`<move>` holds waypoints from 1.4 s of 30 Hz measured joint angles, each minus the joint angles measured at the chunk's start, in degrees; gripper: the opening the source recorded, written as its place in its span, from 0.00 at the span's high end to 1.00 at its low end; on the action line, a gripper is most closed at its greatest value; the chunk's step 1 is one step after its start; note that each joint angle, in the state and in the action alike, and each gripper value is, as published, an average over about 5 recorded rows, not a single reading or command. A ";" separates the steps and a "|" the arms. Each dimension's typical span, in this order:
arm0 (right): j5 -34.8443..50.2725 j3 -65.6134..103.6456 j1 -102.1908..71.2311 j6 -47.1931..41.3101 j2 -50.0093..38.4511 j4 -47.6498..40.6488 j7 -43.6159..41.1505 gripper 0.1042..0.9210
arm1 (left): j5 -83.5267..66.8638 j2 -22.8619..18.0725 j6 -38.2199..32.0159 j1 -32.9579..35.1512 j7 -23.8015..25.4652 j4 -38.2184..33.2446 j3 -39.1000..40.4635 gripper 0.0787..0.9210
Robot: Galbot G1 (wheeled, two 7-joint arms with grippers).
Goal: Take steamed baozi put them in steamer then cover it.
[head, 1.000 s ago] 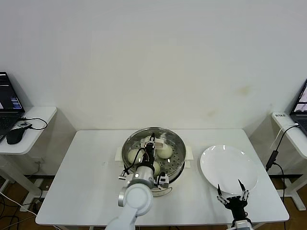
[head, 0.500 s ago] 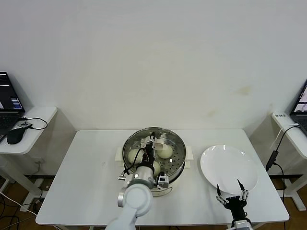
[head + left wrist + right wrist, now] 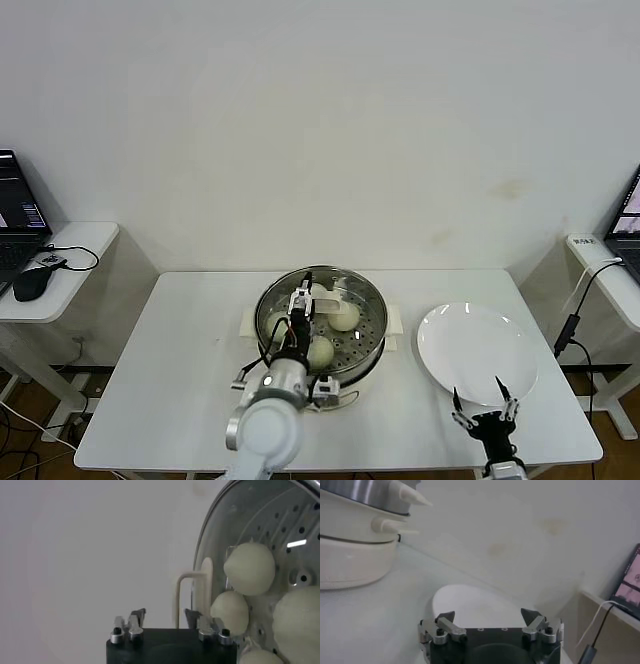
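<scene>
The steamer (image 3: 372,335) stands mid-table, a shiny steel pot on a cream base. Several cream-white baozi lie on its perforated tray: one (image 3: 345,316) at the middle, one (image 3: 320,352) nearer me, one (image 3: 328,292) at the back. My left gripper (image 3: 302,298) hovers over the pot's left half, open and holding nothing. In the left wrist view the left gripper (image 3: 165,617) is open, with baozi (image 3: 249,567) beside it in the steamer (image 3: 280,510). My right gripper (image 3: 480,393) waits open at the table's front right, seen open in its wrist view too (image 3: 487,616).
An empty white plate (image 3: 475,350) lies right of the steamer, just beyond my right gripper, and shows as the plate (image 3: 470,602) in the right wrist view. Side desks flank the table: the left one (image 3: 70,240) carries a mouse and a laptop, the right one (image 3: 600,265) trails a cable.
My left gripper has opened, let go of the handle of the steamer's lid, and shifted a little to the left. The right arm has not moved.
</scene>
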 measured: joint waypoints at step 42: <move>19.43 -3.19 -11.21 -2.78 -8.75 8.22 -4.32 0.12 | -96.32 8.98 -20.96 34.58 -27.21 -7.50 -27.99 0.12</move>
